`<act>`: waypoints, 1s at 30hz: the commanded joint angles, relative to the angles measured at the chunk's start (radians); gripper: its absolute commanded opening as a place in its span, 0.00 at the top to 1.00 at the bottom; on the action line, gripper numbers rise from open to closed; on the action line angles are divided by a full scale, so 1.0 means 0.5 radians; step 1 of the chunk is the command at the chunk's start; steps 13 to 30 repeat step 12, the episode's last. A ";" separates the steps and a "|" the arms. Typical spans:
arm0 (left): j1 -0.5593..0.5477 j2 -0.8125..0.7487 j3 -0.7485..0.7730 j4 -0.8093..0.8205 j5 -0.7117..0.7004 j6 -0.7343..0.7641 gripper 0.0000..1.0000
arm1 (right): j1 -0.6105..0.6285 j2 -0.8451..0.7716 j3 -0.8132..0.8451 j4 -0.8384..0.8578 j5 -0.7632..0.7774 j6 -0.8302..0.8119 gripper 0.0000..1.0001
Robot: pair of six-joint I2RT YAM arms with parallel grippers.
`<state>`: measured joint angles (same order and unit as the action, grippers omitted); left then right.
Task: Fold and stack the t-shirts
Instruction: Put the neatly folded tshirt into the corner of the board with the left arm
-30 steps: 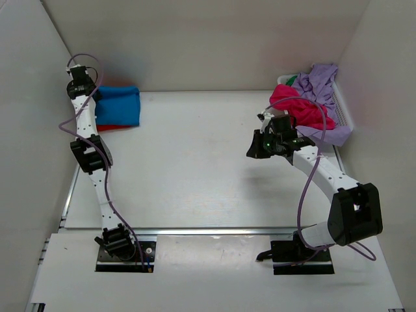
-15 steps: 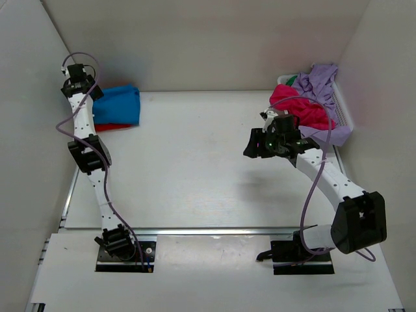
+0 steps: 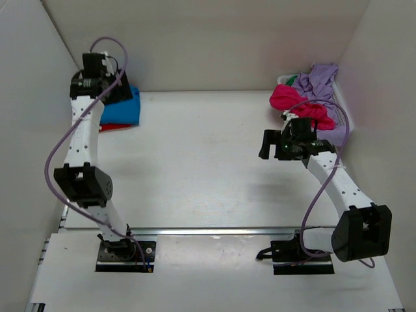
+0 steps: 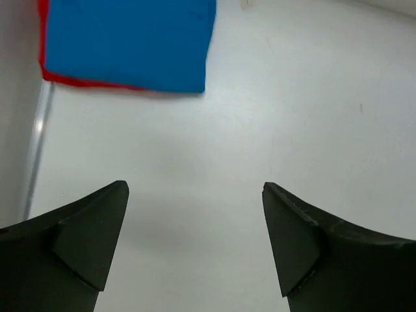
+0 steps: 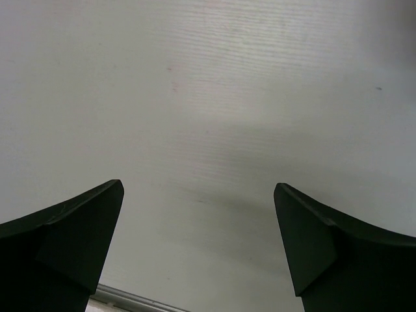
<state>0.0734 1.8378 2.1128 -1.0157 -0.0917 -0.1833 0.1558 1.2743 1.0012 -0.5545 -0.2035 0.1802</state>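
A folded bright blue t-shirt (image 3: 125,113) (image 4: 130,42) lies on a red t-shirt (image 3: 109,127) (image 4: 91,82) at the table's far left. Only the red shirt's edge shows. My left gripper (image 3: 122,92) (image 4: 194,186) hangs open above the table just in front of this stack, with nothing between its fingers. A magenta pink t-shirt (image 3: 296,104) and a lilac t-shirt (image 3: 318,81) lie crumpled in a heap at the far right. My right gripper (image 3: 265,146) (image 5: 199,185) stands open over bare table, left of that heap.
A white slatted basket (image 3: 342,109) holds the crumpled shirts against the right wall. White walls close in the table on the left, back and right. A metal rail (image 5: 130,300) runs along the table's near edge.
The left arm has lifted and swung right, from the blue stack's left edge to over it, its jaws opening wider. The right gripper has gone from shut to open and shifted right.
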 commanded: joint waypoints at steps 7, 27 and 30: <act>-0.107 -0.831 -1.157 0.062 0.236 0.008 0.01 | -0.032 -0.168 -0.026 -0.293 0.352 -0.096 0.01; -0.205 -0.963 -1.329 0.102 0.312 -0.008 0.01 | -0.128 -0.241 -0.027 -0.278 0.268 -0.106 0.00; -0.205 -0.963 -1.329 0.102 0.312 -0.008 0.01 | -0.128 -0.241 -0.027 -0.278 0.268 -0.106 0.00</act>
